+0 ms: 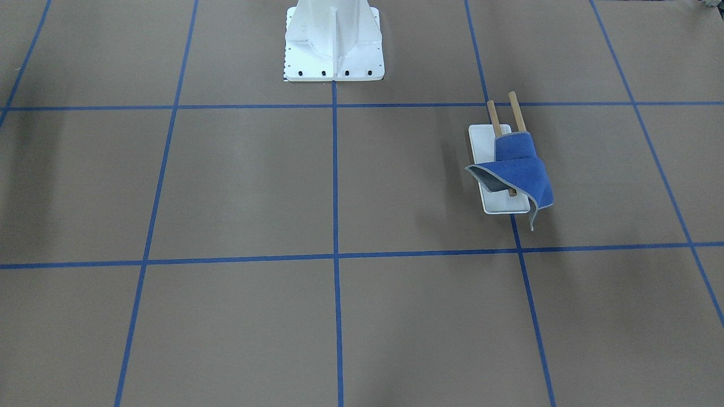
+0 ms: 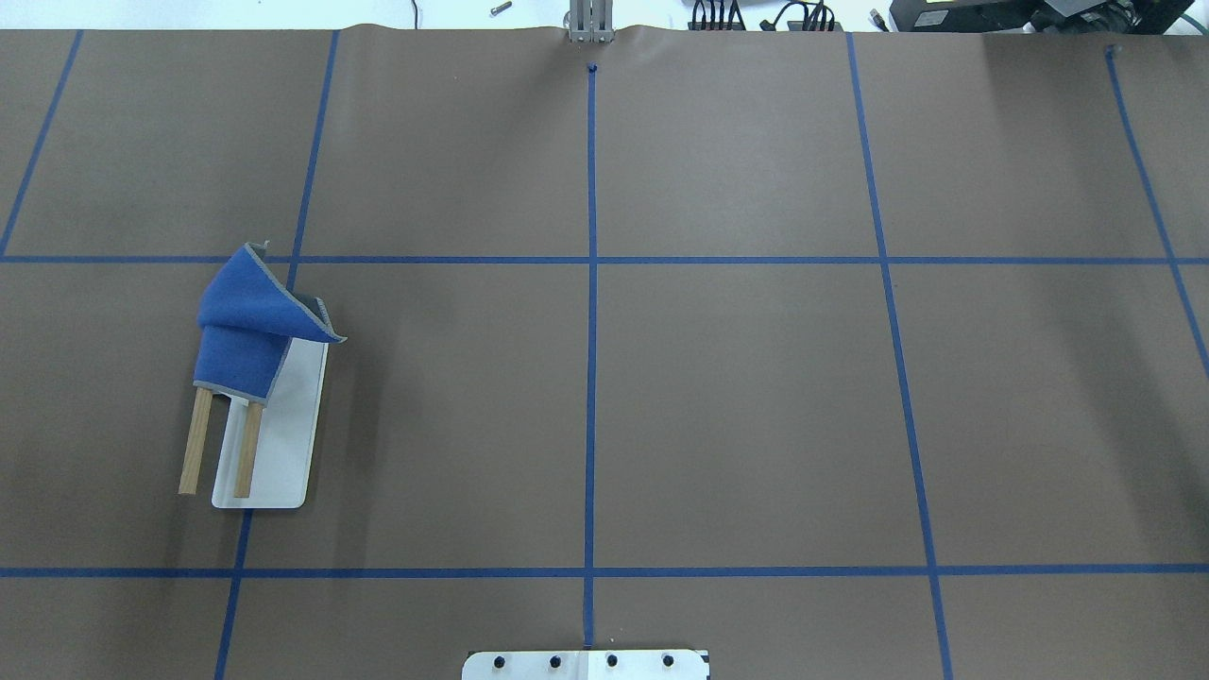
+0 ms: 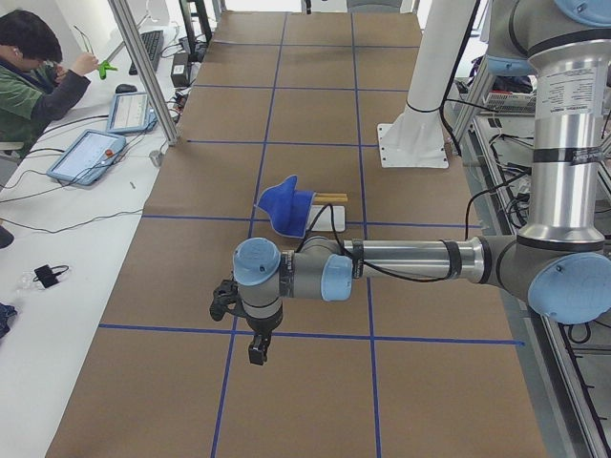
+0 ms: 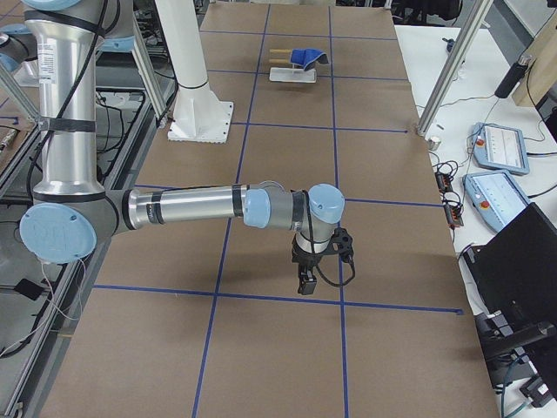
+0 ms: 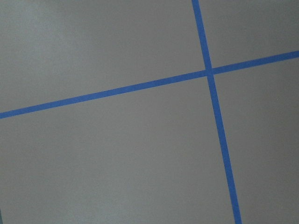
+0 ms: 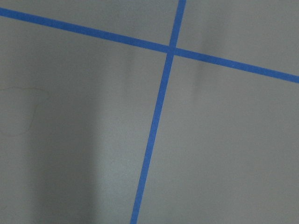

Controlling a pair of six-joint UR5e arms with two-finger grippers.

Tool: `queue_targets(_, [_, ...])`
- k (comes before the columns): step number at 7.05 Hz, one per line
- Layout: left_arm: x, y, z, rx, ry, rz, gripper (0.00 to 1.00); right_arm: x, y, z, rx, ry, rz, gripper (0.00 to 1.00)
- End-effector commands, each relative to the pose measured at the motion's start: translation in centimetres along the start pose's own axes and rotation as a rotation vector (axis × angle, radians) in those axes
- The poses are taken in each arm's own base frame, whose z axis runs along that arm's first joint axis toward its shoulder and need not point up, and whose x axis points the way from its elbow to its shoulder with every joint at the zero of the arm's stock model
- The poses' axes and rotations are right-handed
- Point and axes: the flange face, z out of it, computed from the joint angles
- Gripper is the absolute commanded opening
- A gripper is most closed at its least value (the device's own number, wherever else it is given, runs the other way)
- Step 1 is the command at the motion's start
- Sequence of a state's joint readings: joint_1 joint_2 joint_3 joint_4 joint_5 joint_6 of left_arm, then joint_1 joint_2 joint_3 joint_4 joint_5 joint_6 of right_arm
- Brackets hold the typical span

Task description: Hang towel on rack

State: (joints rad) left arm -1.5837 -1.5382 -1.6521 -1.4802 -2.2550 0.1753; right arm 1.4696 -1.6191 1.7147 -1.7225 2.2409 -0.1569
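The royal-blue towel point(image 1: 517, 169) lies draped over the far ends of the rack's two wooden dowels point(image 1: 516, 110), with one corner hanging off the white base point(image 1: 498, 204). The towel point(image 2: 241, 331) and the rack point(image 2: 283, 453) also show on the left of the overhead view. My left gripper point(image 3: 258, 351) shows only in the exterior left view, pointing down, well apart from the towel point(image 3: 286, 205). My right gripper point(image 4: 305, 283) shows only in the exterior right view, far from the rack point(image 4: 291, 76). I cannot tell whether either is open or shut. Both wrist views show only brown table and blue tape.
The large white bolted pedestal point(image 1: 334, 39) stands at the robot's side of the table. An operator point(image 3: 29, 76) sits beside tablets point(image 3: 91, 153) past the far edge. The tablets point(image 4: 496, 144) and a laptop point(image 4: 513, 261) lie off the table's far side.
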Motion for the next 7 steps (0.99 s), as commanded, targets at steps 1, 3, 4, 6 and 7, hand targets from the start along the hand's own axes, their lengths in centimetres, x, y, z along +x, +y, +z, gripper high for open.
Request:
queue_targets(1, [1.9, 0.5, -2.1, -0.011, 0.003, -0.003, 0.99, 1.8, -0.3, 2.2, 0.035, 0.005, -0.028, 1.0])
queue_targets(3, [2.8, 0.2, -3.1, 0.014, -0.001, 0.023, 0.99, 2.2, -0.4, 2.7, 0.061, 0.009, -0.047, 1.0])
queue_targets(4, [2.8, 0.3, -3.0, 0.014, -0.001, 0.025, 0.99, 2.2, -0.4, 2.7, 0.063, 0.008, -0.048, 1.0])
queue_targets(6, [2.7, 0.3, -3.0, 0.012, -0.001, 0.025, 0.99, 1.4, -1.2, 1.5, 0.088, 0.007, -0.068, 1.0])
queue_targets(7, [2.7, 0.3, -3.0, 0.012, -0.001, 0.025, 0.99, 1.5, -1.1, 1.5, 0.089, 0.006, -0.067, 1.0])
